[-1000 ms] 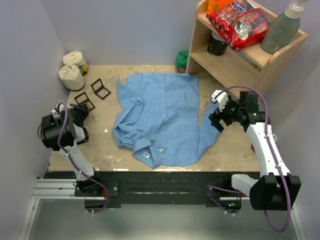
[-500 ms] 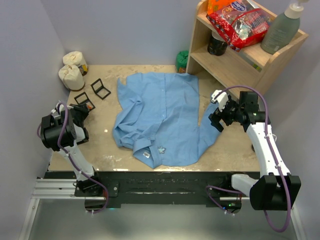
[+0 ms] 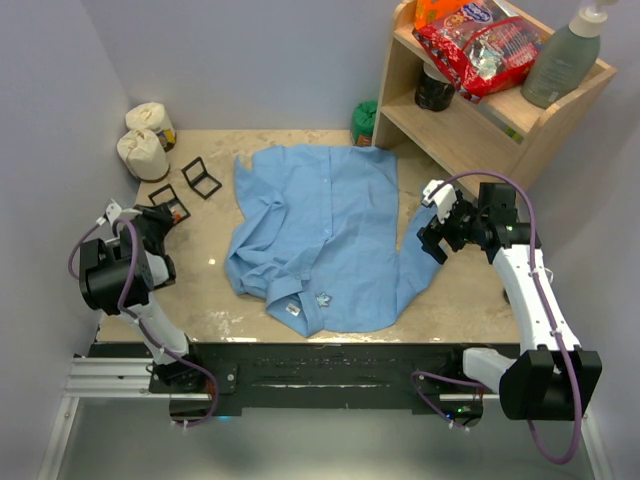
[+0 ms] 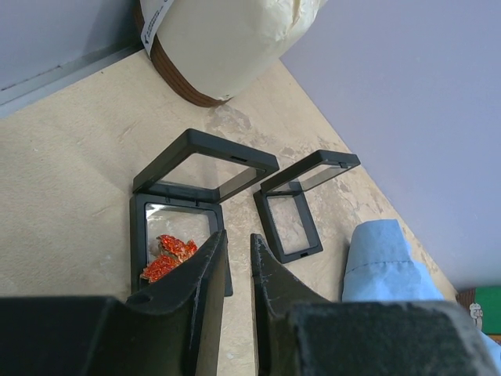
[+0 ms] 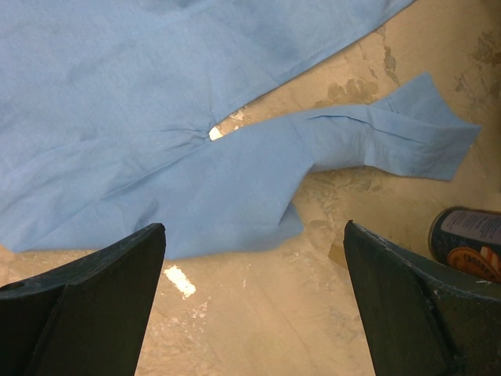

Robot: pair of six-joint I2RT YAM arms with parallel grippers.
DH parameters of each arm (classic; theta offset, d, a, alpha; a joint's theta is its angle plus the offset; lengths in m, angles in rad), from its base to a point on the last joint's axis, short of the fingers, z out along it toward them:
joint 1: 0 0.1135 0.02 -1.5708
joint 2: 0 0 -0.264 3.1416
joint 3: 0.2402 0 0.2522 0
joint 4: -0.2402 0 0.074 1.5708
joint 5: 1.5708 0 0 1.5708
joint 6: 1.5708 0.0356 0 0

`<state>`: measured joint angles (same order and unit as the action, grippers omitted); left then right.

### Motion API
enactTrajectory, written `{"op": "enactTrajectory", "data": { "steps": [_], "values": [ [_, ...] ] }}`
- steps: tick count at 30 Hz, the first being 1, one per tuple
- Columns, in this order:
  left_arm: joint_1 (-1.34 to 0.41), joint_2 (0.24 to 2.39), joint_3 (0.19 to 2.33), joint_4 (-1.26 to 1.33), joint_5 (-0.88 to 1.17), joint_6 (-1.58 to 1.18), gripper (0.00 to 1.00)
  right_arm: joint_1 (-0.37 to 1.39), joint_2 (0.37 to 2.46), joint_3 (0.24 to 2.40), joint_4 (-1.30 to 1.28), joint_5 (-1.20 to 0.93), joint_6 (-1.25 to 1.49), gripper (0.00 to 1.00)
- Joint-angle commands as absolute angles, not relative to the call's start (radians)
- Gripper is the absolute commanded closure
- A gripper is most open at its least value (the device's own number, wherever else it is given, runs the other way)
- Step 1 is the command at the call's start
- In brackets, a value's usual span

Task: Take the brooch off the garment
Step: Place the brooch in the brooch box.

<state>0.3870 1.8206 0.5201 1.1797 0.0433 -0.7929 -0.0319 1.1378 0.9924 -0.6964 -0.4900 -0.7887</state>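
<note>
At the left edge of the table (image 3: 200, 290), the left gripper (image 4: 237, 239) hovers over 2 open black display cases. Its jaws stand almost together with only a thin slit between them, and nothing is held there. Under its fingers the nearer case (image 4: 138, 227) holds an orange-red brooch (image 4: 168, 254), and the second case (image 4: 288, 223) just beside it is empty. To the right, in the middle of the table, the garment (image 3: 320, 220) lies spread out, its collar toward the arms. Near the collar a small silvery ornament (image 3: 322, 298) sits on the cloth. It is too small to be sure, but I judge it is a 2nd brooch, not yet taken off. Further right, the right gripper (image 5: 254, 227) hangs above the sleeve with its jaws fully apart and empty. So, as I judge, 1 brooch is already in its case, and what is left is to unpin the silvery one and lay it in the empty case
</note>
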Motion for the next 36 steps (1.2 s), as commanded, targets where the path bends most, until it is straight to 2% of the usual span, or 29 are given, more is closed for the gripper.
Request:
{"op": "enactTrajectory", "data": {
  "steps": [1,5,9,15,16,18,22,25,36],
  "values": [
    [0.399,1.766,0.499,1.195,0.017,-0.765,0.77,-0.034,1.134,1.009,-0.709,-0.518,-0.802,0.01],
    [0.397,1.723,0.488,1.200,0.055,-0.749,0.78,-0.035,1.127,1.005,-0.703,-0.515,-0.802,0.01],
    [0.399,1.663,0.515,1.091,0.144,-0.690,0.77,-0.035,1.124,1.015,-0.715,-0.518,-0.804,0.01],
    [0.425,1.615,0.540,0.912,0.397,-0.502,0.72,-0.032,1.112,1.069,-0.776,-0.564,-0.811,0.01],
    [0.434,1.615,0.554,0.875,0.423,-0.482,0.67,-0.032,1.108,1.071,-0.776,-0.577,-0.808,0.01],
    [0.445,1.612,0.590,0.774,0.471,-0.422,0.62,-0.032,1.092,1.069,-0.772,-0.586,-0.804,0.01],
    [0.460,1.594,0.647,0.622,0.486,-0.303,0.43,-0.032,1.089,1.065,-0.773,-0.581,-0.810,0.01],
    [0.459,1.569,0.683,0.526,0.488,-0.210,0.36,-0.032,1.095,1.077,-0.781,-0.577,-0.808,0.01],
    [0.460,1.615,0.801,0.290,0.560,0.053,0.30,-0.034,1.089,1.077,-0.779,-0.577,-0.788,0.01]
  ]
}}
